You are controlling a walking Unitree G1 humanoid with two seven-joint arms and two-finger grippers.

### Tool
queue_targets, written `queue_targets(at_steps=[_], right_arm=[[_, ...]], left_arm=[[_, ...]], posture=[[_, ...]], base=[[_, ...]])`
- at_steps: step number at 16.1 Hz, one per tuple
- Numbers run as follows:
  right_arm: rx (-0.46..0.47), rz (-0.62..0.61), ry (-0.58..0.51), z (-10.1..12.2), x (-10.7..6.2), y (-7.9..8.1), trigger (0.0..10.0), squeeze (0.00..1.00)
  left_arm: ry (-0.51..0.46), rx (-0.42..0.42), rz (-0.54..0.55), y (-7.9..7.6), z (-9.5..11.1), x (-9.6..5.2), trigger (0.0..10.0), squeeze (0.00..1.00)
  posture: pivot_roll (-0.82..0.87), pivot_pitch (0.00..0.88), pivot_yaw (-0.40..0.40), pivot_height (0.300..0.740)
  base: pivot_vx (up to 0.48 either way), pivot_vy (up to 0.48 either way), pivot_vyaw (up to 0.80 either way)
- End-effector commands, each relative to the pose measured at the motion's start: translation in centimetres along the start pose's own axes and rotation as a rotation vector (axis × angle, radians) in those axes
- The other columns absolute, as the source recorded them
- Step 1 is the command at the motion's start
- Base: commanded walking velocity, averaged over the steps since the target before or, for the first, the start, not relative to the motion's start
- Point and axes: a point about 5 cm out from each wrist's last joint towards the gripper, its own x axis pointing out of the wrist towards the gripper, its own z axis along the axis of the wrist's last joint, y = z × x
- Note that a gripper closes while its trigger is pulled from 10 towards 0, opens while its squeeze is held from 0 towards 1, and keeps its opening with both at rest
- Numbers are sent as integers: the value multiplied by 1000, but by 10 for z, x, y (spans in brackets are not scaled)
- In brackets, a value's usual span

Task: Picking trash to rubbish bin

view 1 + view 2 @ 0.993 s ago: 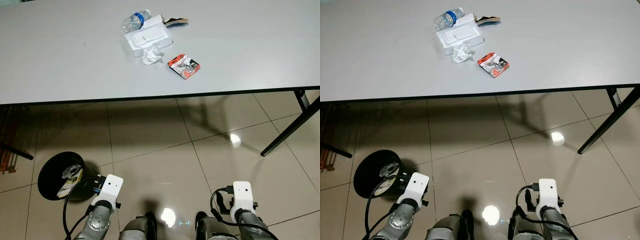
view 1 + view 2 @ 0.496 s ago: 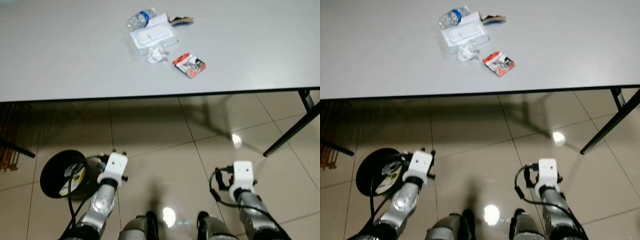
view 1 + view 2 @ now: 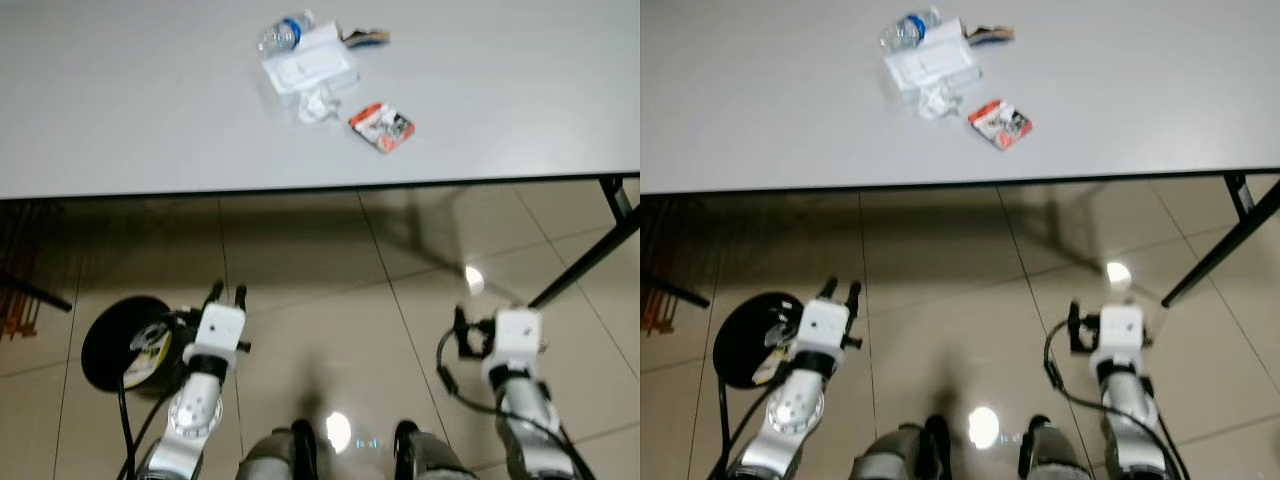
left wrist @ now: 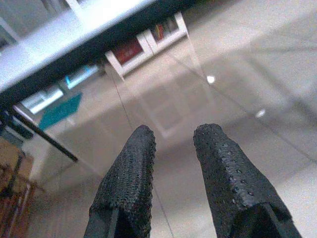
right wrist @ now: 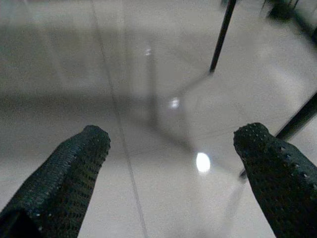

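Trash lies in a cluster on the grey table (image 3: 120,110), far side: a clear plastic bottle (image 3: 280,33), a white foam tray (image 3: 308,68), a crumpled tissue (image 3: 318,105), a red packet (image 3: 381,126) and a brown wrapper (image 3: 365,38). A black round bin (image 3: 112,345) with some litter inside stands on the floor at my left. My left gripper (image 3: 227,294) hangs low beside the bin, fingers a little apart and empty (image 4: 178,131). My right gripper (image 5: 173,133) is wide open over the floor tiles, holding nothing, well short of the table.
Black table legs (image 3: 585,268) slant down to the floor at the right. Dark furniture legs (image 3: 30,295) stand at the far left, under the table's edge. Glossy beige tiles (image 3: 320,300) run between me and the table. My own feet (image 3: 350,455) show at the bottom.
Both arms have lifted and swung forward, so the wrists sit higher in the picture. The left gripper now points past the bin's right side. The trash has not moved.
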Motion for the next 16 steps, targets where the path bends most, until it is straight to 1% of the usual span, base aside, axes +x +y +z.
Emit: queue_targets(at_steps=[1,2,3,4,5,6,7,9,10,11,12,13,14,15,16], right_arm=[[-12,-34,-71,16,1,-4,10000,0],[-13,-56,-151,39,5,-7,10000,0],[-16,-63,-182,49,7,-8,10000,0],[-13,-81,-270,76,11,-9,10000,0],[-8,-106,-338,99,13,-11,10000,0],[-6,-115,-362,108,13,-12,10000,0],[5,-126,-408,124,14,-12,10000,0],[21,-119,-514,163,18,-7,10000,0],[27,-92,-546,181,22,1,10000,0],[27,-86,-552,186,23,3,10000,0],[51,-59,-561,196,27,10,10000,0],[51,-24,-587,209,30,18,10000,0],[55,-9,-606,217,33,21,10000,0],[71,-2,-605,220,36,22,10000,0],[79,-8,-587,219,41,22,10000,0]], left_arm=[[4,15,21,9,3,-3,10000,0],[-29,9,33,12,14,-1,10000,0],[-41,7,36,13,18,-1,10000,0],[-83,11,37,14,32,1,10000,0],[-119,12,43,15,45,3,10000,0],[-135,10,48,16,50,5,10000,0],[-161,14,51,18,59,9,10000,0],[-219,-1,51,20,82,23,10000,0],[-252,-8,45,19,96,35,10000,0],[-260,-9,42,19,101,38,10000,0],[-288,-39,42,18,111,47,10000,0],[-320,-72,30,17,118,52,10000,0],[-361,-106,7,16,126,58,10000,0],[-365,-111,-3,16,133,67,10000,0],[-349,-133,-2,17,135,75,10000,0]], posture=[[36,262,132,740],[32,261,133,740],[35,258,132,740],[37,254,133,740],[40,249,131,740],[39,249,131,740],[37,246,129,740],[32,241,124,740],[29,233,121,740],[29,233,121,740],[34,232,119,740],[34,225,115,740],[30,220,114,740],[23,218,116,740],[25,210,115,740]], base=[[0,0,0],[0,0,0],[0,0,0],[0,0,0],[0,0,0],[0,0,0],[0,0,0],[0,0,0],[0,0,0],[0,0,0],[0,0,0],[0,0,0],[0,0,0],[0,0,0],[0,0,0]])
